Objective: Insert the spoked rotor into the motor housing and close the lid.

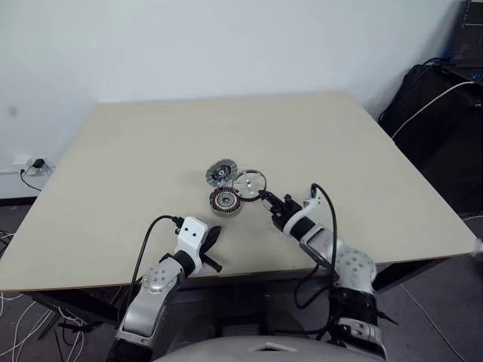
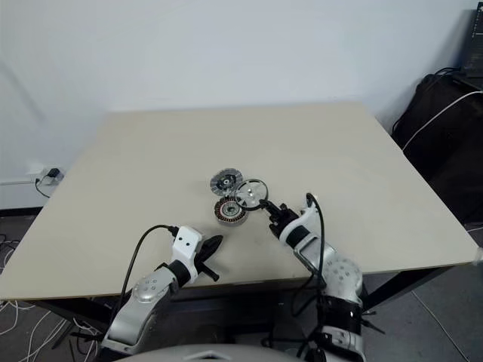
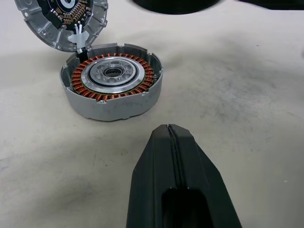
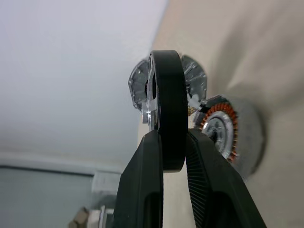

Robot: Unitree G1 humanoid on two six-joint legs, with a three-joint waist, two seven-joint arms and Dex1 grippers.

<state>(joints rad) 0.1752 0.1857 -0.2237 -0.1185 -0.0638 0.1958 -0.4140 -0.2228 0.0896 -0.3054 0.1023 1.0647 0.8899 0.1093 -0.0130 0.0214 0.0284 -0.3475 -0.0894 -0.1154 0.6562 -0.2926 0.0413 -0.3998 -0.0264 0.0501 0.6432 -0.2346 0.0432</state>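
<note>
Right claw gripping spoked rotor by its rim, tilted over motor housing, left claw closed

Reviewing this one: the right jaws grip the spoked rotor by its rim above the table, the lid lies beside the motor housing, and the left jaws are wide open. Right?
Not quite. The left gripper is shut, as the left wrist view shows. The rest stands: the right gripper grips the spoked rotor, and the lid lies beside the motor housing.

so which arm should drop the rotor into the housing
Right. Its tool is already shut on the flat silver spoked rotor with the dark rim, held beside the round copper-wound motor housing. The left tool is shut, holds nothing and sits nearer the table's front edge.
</note>
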